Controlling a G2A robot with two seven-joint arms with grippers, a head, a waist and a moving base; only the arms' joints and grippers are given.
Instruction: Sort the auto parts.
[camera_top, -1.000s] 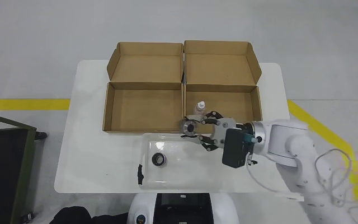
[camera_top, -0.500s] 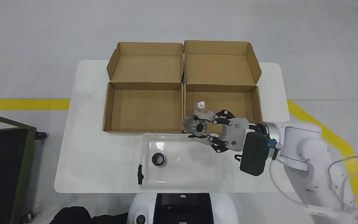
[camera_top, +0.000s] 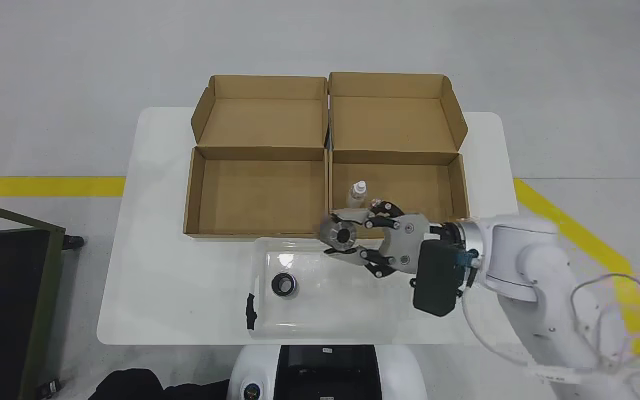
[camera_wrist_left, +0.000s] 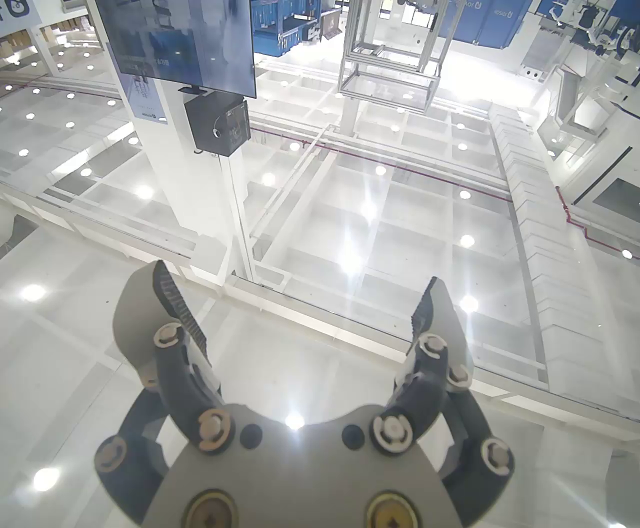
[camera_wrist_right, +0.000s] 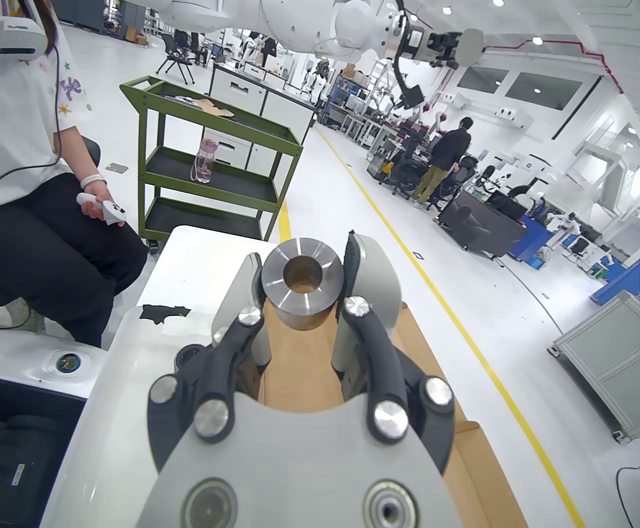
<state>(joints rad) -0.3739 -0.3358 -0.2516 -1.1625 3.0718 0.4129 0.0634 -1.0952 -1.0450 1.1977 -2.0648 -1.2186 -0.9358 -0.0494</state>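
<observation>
Right fingers (camera_wrist_right: 372, 272): closed narrow on a metal sleeve (camera_wrist_right: 302, 287), one pad on each flank, bore facing up.
Metal sleeve: held in the air where the far rim of the clear tray (camera_top: 330, 300) meets the near wall of the right box (camera_top: 400, 185); not yet set down in either.
Just changed: drawn slightly back toward the tray from half a second ago, when it sat a touch farther over the right box; roughly back at its spot of a second ago, with the wrist turned a little differently.
Meaning for the task: probably a re-aim in mid-carry rather than a release; sleeve lifted out, delivery pending.
Unmoved since the earlier frames: bearing (camera_top: 285, 285) lying in the tray, small bottle (camera_top: 358, 190) upright inside the right box, well apart from the sleeve's grip.
Left fingers (camera_wrist_left: 175, 310): spread wide, holding nothing, pointed up at the ceiling.
Left box (camera_top: 255, 190): side by side with the right box, flaps open.
Worktop (camera_top: 150, 250): both boxes toward the far side, tray just in front of them.
</observation>
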